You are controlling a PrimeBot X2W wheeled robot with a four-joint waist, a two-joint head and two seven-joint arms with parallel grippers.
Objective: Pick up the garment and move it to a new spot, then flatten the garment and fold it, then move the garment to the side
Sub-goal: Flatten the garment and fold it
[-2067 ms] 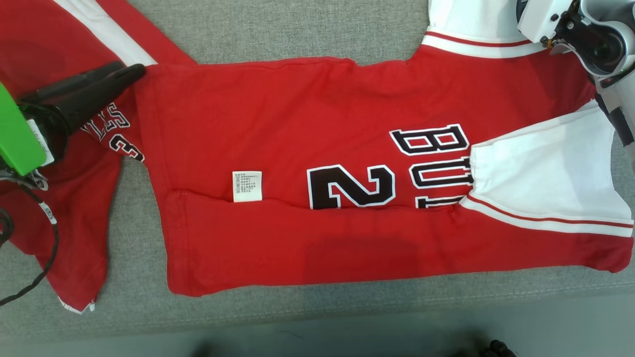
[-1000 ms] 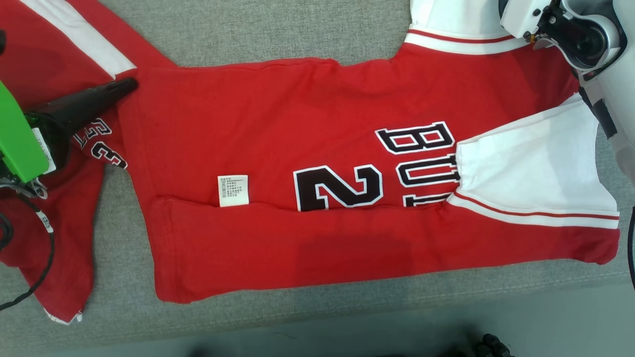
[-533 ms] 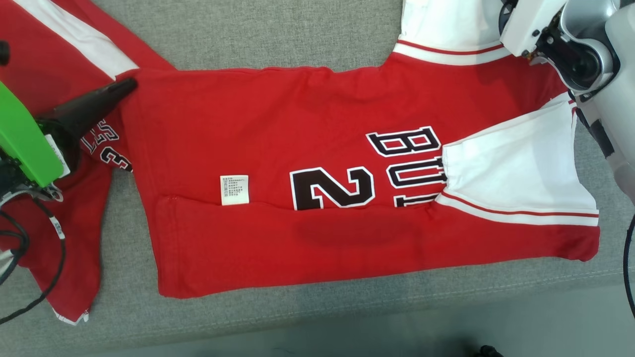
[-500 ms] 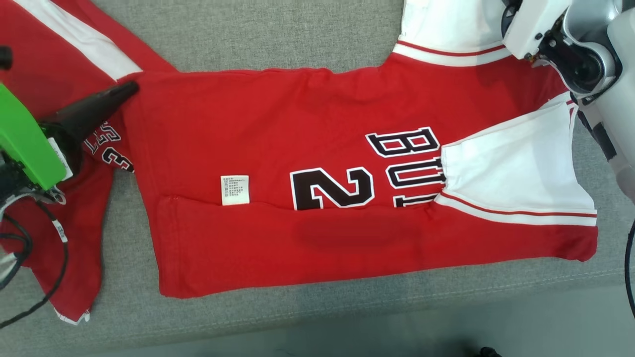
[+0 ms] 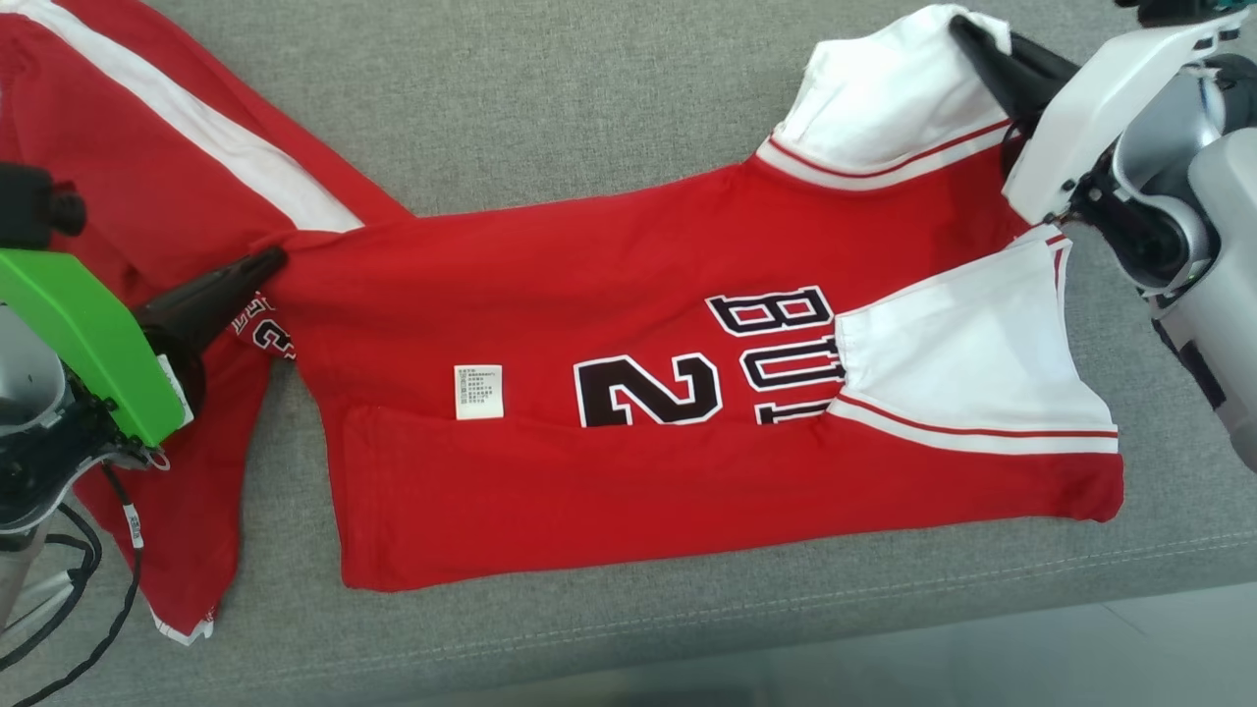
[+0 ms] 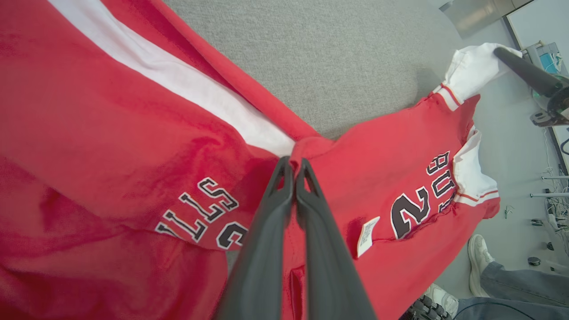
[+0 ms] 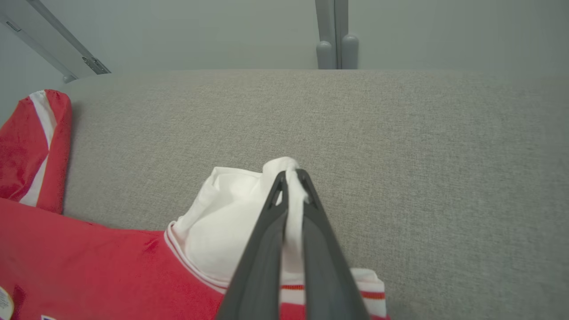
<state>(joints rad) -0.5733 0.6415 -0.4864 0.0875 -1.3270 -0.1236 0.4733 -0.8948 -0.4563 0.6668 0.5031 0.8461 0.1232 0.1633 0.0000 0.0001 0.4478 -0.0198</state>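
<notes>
The garment (image 5: 589,285), a red jersey with white sleeves and black "BU" and "2" lettering, lies partly folded on the grey cushion (image 5: 589,98). Its white care label (image 5: 478,391) faces up. My left gripper (image 5: 270,263) is shut on a red edge of the garment at the left, where more red cloth with a white stripe (image 5: 226,157) spreads out. The left wrist view has these fingertips (image 6: 293,162) pinching the red fabric (image 6: 378,146). My right gripper (image 5: 967,29) is shut on the far white sleeve (image 5: 884,108), lifting it. Its tips (image 7: 291,175) bite the white cloth (image 7: 222,222).
The cushion's front edge with a stitched seam (image 5: 884,599) runs along the bottom, with pale floor (image 5: 1129,648) beyond. Black cables (image 5: 59,609) hang at the lower left. A person's shoe and jeans leg (image 6: 480,262) stand beside the cushion. A grey post (image 7: 336,44) rises behind it.
The head view has shifted. The right gripper's fingers have come into view with the white sleeve raised. The garment's far edge now slants between the two grippers, which are both shut now.
</notes>
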